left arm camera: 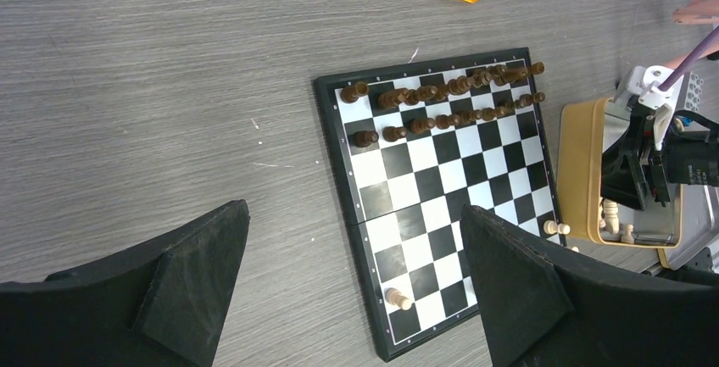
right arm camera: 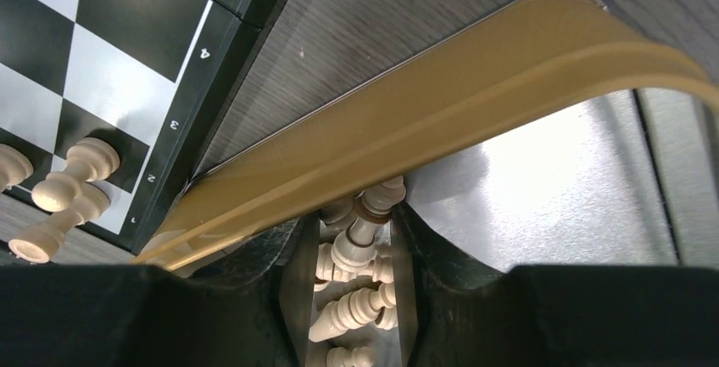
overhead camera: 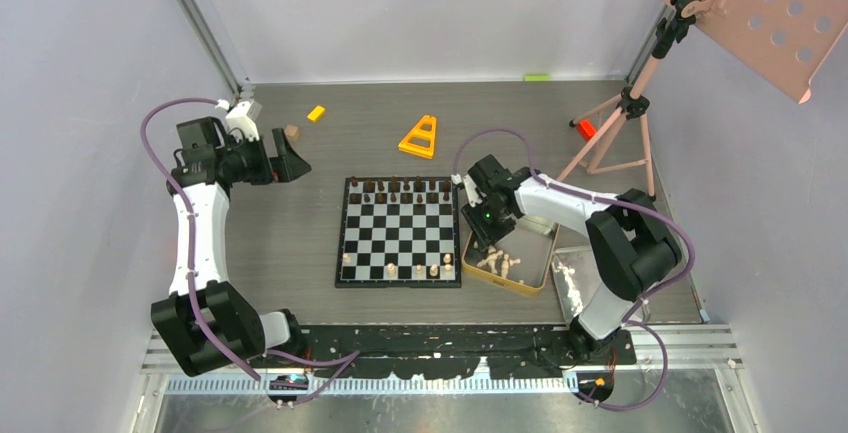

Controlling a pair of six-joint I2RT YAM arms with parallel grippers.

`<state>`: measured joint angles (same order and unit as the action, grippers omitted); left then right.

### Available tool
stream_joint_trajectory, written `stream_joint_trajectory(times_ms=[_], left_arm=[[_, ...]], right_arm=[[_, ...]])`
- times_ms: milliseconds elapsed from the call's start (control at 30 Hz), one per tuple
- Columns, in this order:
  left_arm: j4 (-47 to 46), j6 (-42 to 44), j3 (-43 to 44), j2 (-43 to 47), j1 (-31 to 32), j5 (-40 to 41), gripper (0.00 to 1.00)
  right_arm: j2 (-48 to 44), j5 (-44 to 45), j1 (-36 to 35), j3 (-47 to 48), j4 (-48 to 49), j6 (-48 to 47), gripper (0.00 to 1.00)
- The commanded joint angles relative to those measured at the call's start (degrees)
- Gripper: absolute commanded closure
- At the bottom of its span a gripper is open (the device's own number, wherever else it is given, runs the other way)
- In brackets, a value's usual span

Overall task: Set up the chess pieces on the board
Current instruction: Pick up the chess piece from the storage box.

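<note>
The black-and-white board (overhead camera: 400, 238) lies mid-table. Dark chess pieces (overhead camera: 400, 191) fill its two far rows, and a few pale ones (overhead camera: 415, 271) stand along the near edge. More pale pieces lie loose in the gold tin (overhead camera: 545, 258) to the right of the board. My right gripper (right arm camera: 356, 248) reaches down into the tin (right arm camera: 441, 121). Its jaws stand narrowly apart around one pale piece (right arm camera: 363, 233), with a gap on the left side. My left gripper (left arm camera: 356, 274) hangs wide open and empty above the table left of the board (left arm camera: 441, 206).
An orange triangular frame (overhead camera: 418, 138), a yellow block (overhead camera: 316, 113) and a small brown cube (overhead camera: 292, 133) lie behind the board. A pink tripod stand (overhead camera: 620, 123) rises at the back right. A silver tray (overhead camera: 575, 283) sits right of the tin.
</note>
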<state>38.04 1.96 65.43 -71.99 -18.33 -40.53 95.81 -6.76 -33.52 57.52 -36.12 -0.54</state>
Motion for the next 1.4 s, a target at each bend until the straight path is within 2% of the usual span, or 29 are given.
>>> stream_joint_trajectory(times_ms=[0,300,500,533,733,933,1200,1367], left_arm=[[-0.3,0.8,0.1,2.1,0.2,0.3,0.01],[-0.5,0.6,0.2,1.6,0.2,-1.1,0.01],[-0.9,0.5,-0.1,1.6,0.2,-1.8,0.01],[-0.9,0.6,-0.2,1.6,0.2,-1.8,0.01],[-1.1,0.7,-0.4,1.8,0.3,-2.1,0.01],[-1.3,0.9,-0.7,1.9,0.2,-2.4,0.01],[-1.3,1.7,-0.8,2.1,0.3,-2.5,0.01],[-1.4,2.4,-1.2,2.0,0.3,-4.5,0.01]], right_arm=[[1.5,4.4,-0.2,1.8,-1.4,0.1,0.64],[-2.3,10.1,1.5,3.1,-2.0,-6.1,0.83],[-3.2,7.8,1.6,4.3,-3.0,-13.8,0.87],[-3.1,7.7,1.7,4.3,-3.1,-14.4,0.87],[-2.5,4.5,3.2,4.6,-4.0,-16.0,0.69],[-3.0,4.5,4.1,4.0,-4.8,-15.9,0.66],[-4.2,2.9,5.1,4.5,-4.2,-15.1,0.87],[-8.5,1.4,5.5,5.8,-5.2,-15.6,0.92]])
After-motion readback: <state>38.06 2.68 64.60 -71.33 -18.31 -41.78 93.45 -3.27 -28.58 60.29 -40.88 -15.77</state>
